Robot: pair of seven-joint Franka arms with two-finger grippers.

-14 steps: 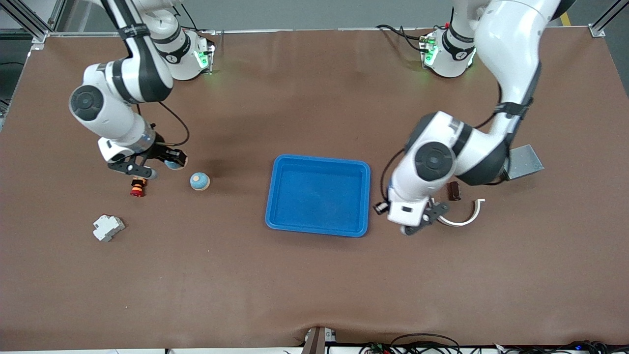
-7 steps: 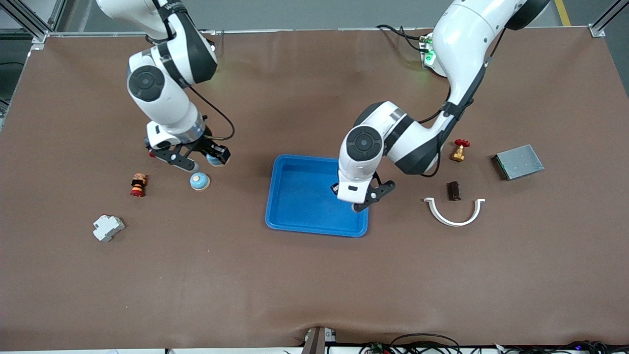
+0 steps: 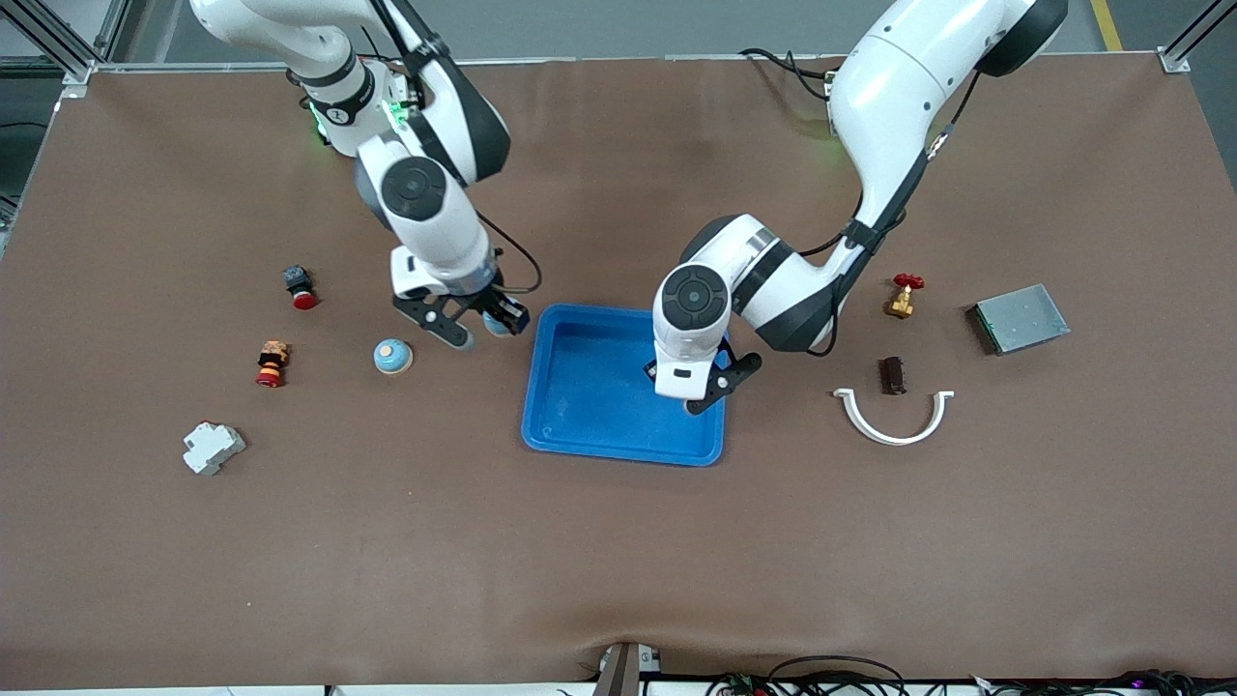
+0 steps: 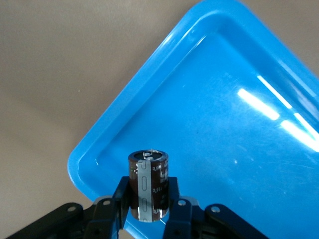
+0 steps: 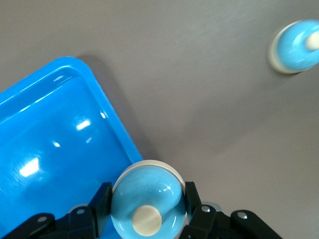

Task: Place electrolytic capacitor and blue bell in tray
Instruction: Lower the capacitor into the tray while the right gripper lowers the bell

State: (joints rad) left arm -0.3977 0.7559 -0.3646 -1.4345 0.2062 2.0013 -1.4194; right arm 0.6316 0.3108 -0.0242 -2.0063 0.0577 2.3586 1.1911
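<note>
The blue tray lies mid-table. My left gripper hangs over the part of the tray toward the left arm's end, shut on a dark brown electrolytic capacitor with a grey stripe, held upright above the tray floor. My right gripper is shut on a blue bell with a cream knob, just outside the tray's rim at the corner toward the right arm's end. A second blue bell stands on the table beside that gripper, and the right wrist view shows this bell too.
Toward the right arm's end lie a red-capped button, a red and orange stacked piece and a white block. Toward the left arm's end are a brass valve, a small dark block, a white arc and a grey metal box.
Both arms have swung toward the tray. The left gripper carried the capacitor from beside the white arc to over the tray. The right gripper carried its bell past the second bell to just outside the tray's rim.
</note>
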